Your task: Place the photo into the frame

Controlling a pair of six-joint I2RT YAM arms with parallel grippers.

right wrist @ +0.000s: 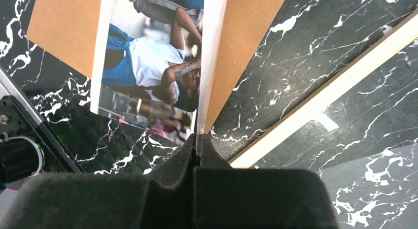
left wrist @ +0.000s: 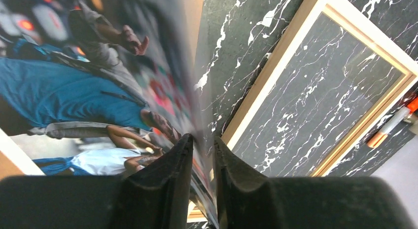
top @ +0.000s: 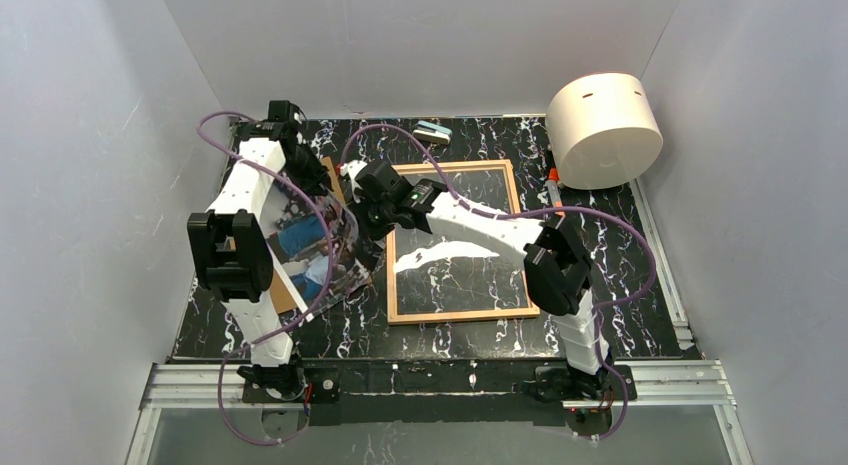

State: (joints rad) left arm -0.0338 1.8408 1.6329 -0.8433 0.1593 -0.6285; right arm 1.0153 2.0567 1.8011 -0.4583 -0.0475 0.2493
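The photo point(top: 305, 240), a colour print of people in blue with a white border, is lifted at its right side above the brown backing board point(top: 285, 293), left of the frame point(top: 455, 313). My right gripper point(right wrist: 198, 140) is shut on the photo's point(right wrist: 148, 66) white edge, seen edge-on. My left gripper point(left wrist: 203, 143) straddles another part of the photo's point(left wrist: 74, 86) curled edge. Its jaws stand a narrow gap apart and do not pinch the sheet. The light-wood frame point(left wrist: 276, 86) lies flat to the right with marble showing through its pane.
A white cylinder point(top: 605, 130) lies at the back right. An orange-capped marker point(top: 553, 188) rests by the frame's far right corner. A small pale blue, white and black item point(top: 433, 133) sits at the back. White walls enclose the black marble table point(top: 640, 315).
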